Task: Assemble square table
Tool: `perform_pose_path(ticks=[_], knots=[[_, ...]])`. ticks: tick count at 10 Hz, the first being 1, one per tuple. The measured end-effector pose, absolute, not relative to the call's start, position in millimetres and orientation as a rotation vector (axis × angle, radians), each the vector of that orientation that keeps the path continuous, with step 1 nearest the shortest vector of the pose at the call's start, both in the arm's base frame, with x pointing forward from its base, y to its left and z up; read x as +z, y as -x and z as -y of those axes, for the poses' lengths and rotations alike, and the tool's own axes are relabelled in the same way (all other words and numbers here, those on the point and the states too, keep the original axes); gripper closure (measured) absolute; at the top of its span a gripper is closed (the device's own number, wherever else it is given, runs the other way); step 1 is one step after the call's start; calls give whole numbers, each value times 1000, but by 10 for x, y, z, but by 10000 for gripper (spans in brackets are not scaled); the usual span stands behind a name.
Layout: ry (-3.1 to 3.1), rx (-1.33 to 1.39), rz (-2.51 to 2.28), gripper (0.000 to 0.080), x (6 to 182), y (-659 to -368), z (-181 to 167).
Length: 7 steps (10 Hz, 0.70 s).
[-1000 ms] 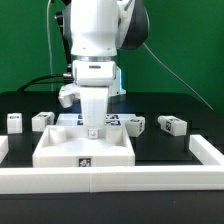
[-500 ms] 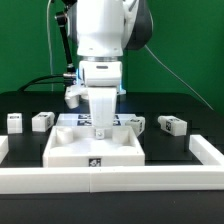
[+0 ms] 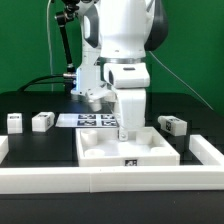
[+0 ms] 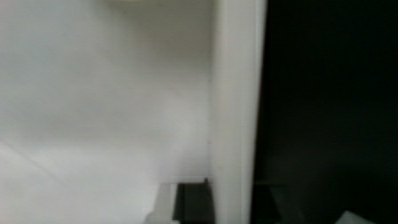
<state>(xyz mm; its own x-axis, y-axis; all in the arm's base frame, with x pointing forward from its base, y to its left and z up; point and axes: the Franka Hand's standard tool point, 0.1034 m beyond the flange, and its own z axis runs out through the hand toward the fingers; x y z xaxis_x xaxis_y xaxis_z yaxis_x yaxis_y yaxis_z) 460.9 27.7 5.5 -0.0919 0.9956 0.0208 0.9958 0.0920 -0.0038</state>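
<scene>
The square table's white top (image 3: 100, 150) lies flat on the black surface just behind the front rail, right of centre in the exterior view, with a tag on its front rim. My gripper (image 3: 127, 128) stands upright over its back rim and is shut on that rim. In the wrist view the white slab (image 4: 107, 100) and its raised rim (image 4: 233, 90) fill most of the picture, with a dark finger (image 4: 192, 205) against the rim. Two white tagged legs (image 3: 14, 121) (image 3: 42, 120) lie at the exterior view's left and one (image 3: 172, 125) at its right. A fourth leg is hidden.
The marker board (image 3: 92, 120) lies flat behind the tabletop. A long white rail (image 3: 60, 180) edges the front of the work surface, with raised ends at the left (image 3: 3, 148) and right (image 3: 207, 150). Black cables hang behind the arm.
My gripper has moved toward the exterior view's right, and the tabletop has slid with it from the centre to right of centre. The legs have not moved.
</scene>
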Motion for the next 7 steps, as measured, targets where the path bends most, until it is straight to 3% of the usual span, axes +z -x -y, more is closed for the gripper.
perform_pose_path(ticks=[7], knots=[[2207,-60,2220,738,61,-4933,-751]])
